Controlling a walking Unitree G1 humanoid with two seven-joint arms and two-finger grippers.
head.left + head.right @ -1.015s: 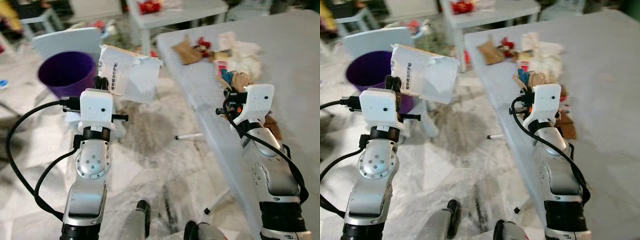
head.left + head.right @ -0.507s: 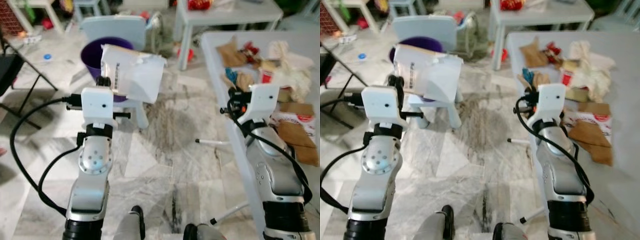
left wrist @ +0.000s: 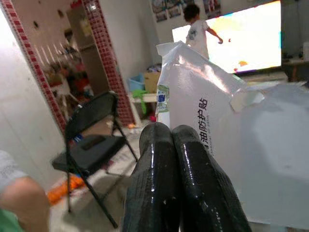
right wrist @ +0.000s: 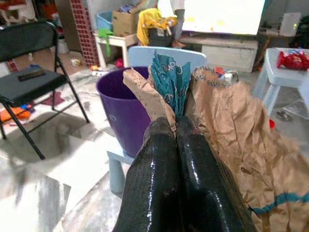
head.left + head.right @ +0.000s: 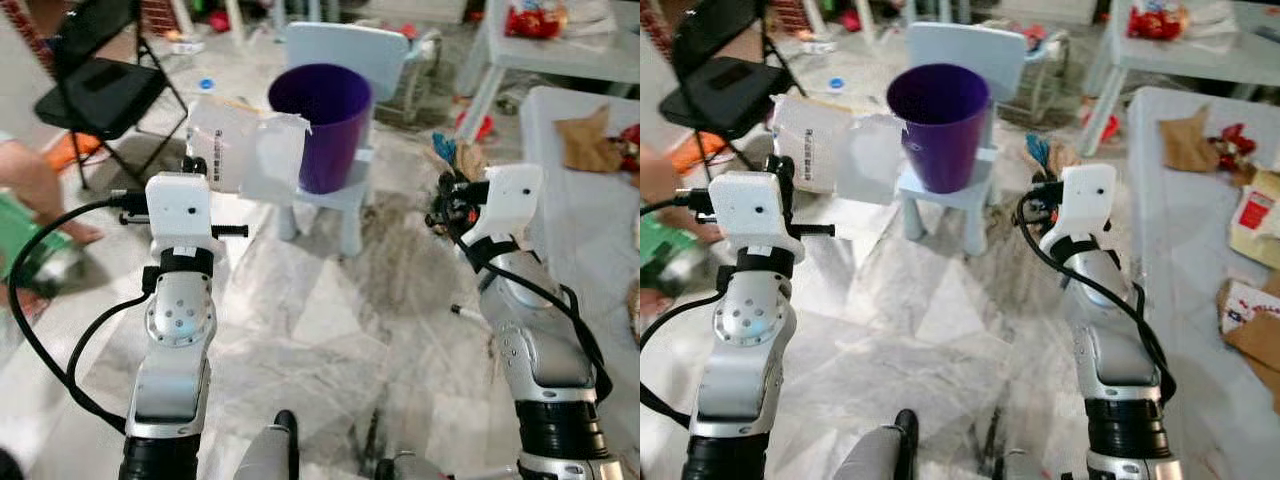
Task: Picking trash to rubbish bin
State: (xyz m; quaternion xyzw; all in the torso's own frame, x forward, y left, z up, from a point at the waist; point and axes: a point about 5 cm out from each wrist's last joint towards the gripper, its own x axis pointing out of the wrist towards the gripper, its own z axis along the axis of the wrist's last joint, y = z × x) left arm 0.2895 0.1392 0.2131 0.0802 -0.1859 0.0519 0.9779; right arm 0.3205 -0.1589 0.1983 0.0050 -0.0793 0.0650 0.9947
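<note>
Surroundings: black folding chair [image 5: 95, 85] to my left, a person's leg [image 5: 40, 190] at the left edge near it. White table [image 5: 1200, 200] on my right w/ brown paper scraps [image 5: 1187, 140] and packets [image 5: 1252, 215] on top. Second pale table [image 5: 560, 55] further back, red item [image 5: 533, 22] on it. Marble floor [image 5: 330, 320] between me and the bin, nothing lying on that stretch.

Container: purple bin [image 5: 320, 125] stands upright on a small pale-blue stool [image 5: 335, 205], straight ahead, chair back [image 5: 340, 50] behind it. Inside is in shadow; contents cannot be told.

Left gripper [image 3: 176, 140]: fingers pressed together, pinching a white bag [image 5: 245, 150] w/ printed text. Bag held up, just left of the bin, its right edge overlapping the bin's rim in the eye view; whether it touches, cannot tell.

Right gripper [image 4: 175, 126]: fingers closed tight on crumpled brown paper [image 4: 227, 125] plus a teal wrapper [image 4: 169, 82]. Held off to the bin's right, near the table's corner, apart from the bin.
</note>
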